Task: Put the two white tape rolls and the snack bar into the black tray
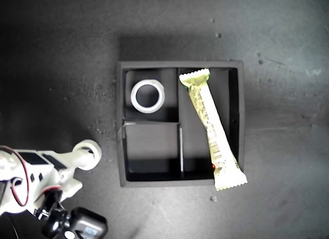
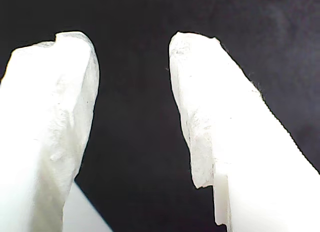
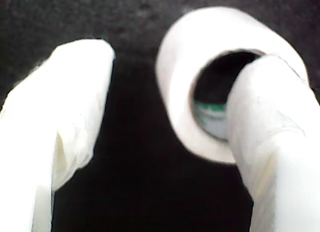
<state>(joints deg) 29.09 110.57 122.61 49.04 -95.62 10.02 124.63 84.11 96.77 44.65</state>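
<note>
One tape roll point(image 1: 147, 96) lay in the black tray's point(image 1: 234, 121) upper-left compartment in the exterior view, the snack bar point(image 1: 212, 127) slanting over its lower rim. My second gripper point(image 3: 165, 137) had its jaws open, one threaded through the smaller roll point(image 3: 182, 87); my first gripper's point(image 2: 132, 117) jaws were open and empty.

No legible text, even on the snack bar point(image 1: 212, 129).
</note>
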